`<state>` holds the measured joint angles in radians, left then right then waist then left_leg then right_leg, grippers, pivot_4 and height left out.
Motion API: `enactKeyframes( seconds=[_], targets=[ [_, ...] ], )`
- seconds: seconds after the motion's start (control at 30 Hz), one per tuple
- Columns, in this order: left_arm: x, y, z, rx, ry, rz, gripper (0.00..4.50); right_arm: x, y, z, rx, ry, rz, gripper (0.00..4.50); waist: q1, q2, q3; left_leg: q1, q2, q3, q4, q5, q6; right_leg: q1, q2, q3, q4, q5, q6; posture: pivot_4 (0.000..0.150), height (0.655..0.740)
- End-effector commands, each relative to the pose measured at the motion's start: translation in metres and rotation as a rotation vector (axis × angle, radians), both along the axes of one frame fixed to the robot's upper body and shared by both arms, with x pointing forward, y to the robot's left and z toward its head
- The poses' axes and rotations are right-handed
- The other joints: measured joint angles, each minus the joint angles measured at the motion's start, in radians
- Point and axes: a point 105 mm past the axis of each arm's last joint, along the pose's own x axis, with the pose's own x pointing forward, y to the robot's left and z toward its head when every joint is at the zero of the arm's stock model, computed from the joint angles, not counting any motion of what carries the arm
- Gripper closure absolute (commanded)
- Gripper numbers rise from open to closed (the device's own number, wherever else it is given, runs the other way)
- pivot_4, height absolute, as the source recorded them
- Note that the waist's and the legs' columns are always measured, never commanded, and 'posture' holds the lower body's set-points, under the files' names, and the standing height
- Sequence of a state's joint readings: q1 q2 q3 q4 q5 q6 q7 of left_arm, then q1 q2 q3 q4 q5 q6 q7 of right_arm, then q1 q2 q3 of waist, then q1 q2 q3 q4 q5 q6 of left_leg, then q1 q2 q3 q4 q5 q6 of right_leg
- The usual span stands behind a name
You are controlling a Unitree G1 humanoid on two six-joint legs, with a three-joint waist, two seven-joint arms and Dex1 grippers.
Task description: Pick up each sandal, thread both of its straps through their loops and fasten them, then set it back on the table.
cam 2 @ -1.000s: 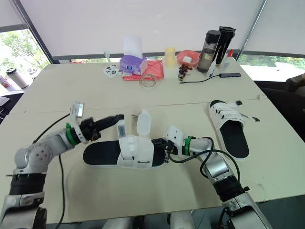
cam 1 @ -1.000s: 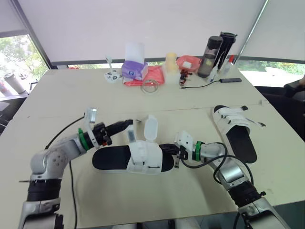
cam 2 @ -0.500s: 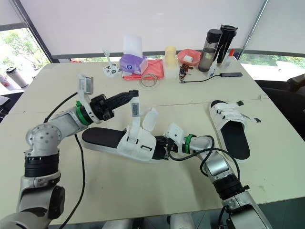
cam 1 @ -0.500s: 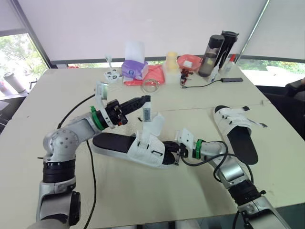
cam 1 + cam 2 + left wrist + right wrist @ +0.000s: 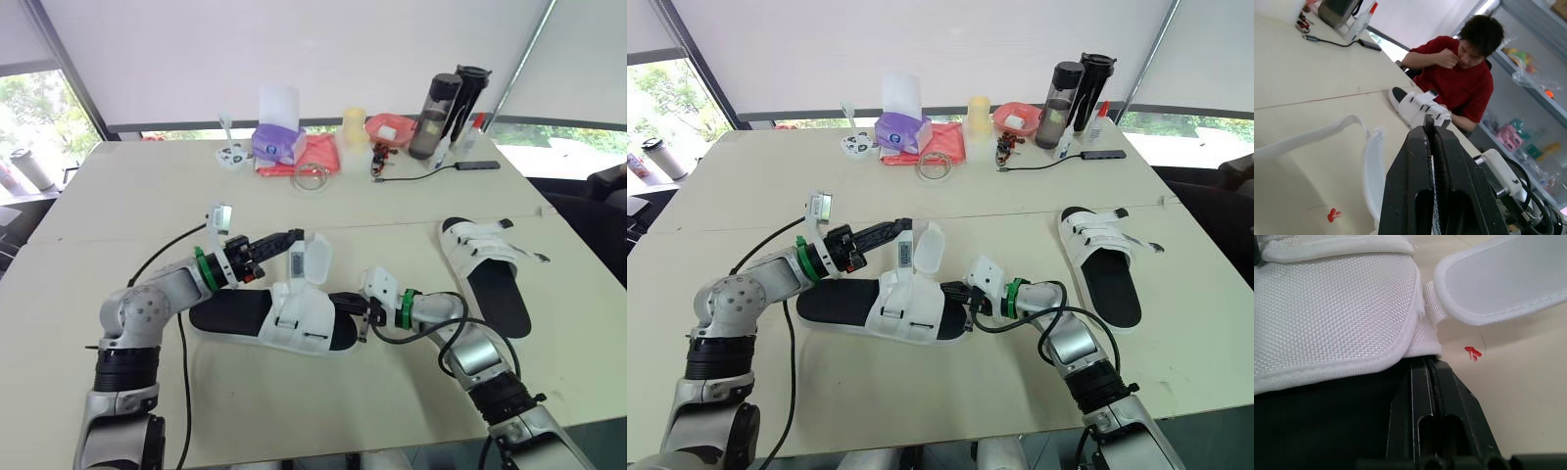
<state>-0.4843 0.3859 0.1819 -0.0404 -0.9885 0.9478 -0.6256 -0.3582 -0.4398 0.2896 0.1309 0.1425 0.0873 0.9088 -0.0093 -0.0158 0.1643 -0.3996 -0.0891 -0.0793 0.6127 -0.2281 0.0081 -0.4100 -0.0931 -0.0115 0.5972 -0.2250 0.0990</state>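
The near sandal (image 5: 235, 315), black-soled with a white upper (image 5: 1337, 308), lies across the table's front between my arms. My left gripper (image 5: 292, 238) is shut on its rear strap (image 5: 293, 265), holding it upright just above the upper. The other strap (image 5: 315, 259) stands up loose beside it. My right gripper (image 5: 365, 319) is shut at the sole's right end, low at the table; its fingertips are tucked under the upper's edge. The second sandal (image 5: 485, 266) lies to the right with its straps across it, away from both grippers.
Along the far edge stand a purple tissue box (image 5: 276, 144), a pale cup (image 5: 351, 127), a red bowl (image 5: 387, 127) and two dark bottles (image 5: 431, 103). A cable (image 5: 431, 168) and a clear ring (image 5: 312, 176) lie nearby. A person in a red shirt (image 5: 1464, 83) sits beyond the table's right side.
Half a second ago my left gripper held the strap high, tilting the sandal up. It has come down and back, and the sandal lies flatter. The right gripper has stayed put.
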Motion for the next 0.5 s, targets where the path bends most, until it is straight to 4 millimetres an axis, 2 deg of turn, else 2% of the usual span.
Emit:
enactKeyframes(
  seconds=[0.03,0.23,0.3,0.5],
  targets=[
    [0.002,0.008,0.010,-0.041,-0.029,0.032,4.45,-0.007,-0.013,-0.038,-0.097,0.125,-0.060,4.50,0.000,0.000,0.000,0.000,0.000,0.000,0.000,0.000,0.000,0.000,0.000,0.000,0.000,0.000,0.000,0.150,0.7400],
    [0.017,0.033,0.004,-0.108,0.026,0.126,4.45,-0.008,-0.012,-0.039,-0.097,0.126,-0.064,4.50,0.000,0.000,0.000,0.000,0.000,0.000,0.000,0.000,0.000,0.000,0.000,0.000,0.000,0.000,0.000,0.150,0.7400],
    [0.020,0.039,0.007,-0.135,0.027,0.135,4.45,-0.009,-0.012,-0.039,-0.098,0.126,-0.063,4.50,0.000,0.000,0.000,0.000,0.000,0.000,0.000,0.000,0.000,0.000,0.000,0.000,0.000,0.000,0.000,0.150,0.7400],
    [0.016,0.033,-0.010,-0.043,0.052,0.079,4.45,-0.009,-0.009,-0.040,-0.095,0.128,-0.061,4.50,0.000,0.000,0.000,0.000,0.000,0.000,0.000,0.000,0.000,0.000,0.000,0.000,0.000,0.000,0.000,0.150,0.7400]
  ],
)
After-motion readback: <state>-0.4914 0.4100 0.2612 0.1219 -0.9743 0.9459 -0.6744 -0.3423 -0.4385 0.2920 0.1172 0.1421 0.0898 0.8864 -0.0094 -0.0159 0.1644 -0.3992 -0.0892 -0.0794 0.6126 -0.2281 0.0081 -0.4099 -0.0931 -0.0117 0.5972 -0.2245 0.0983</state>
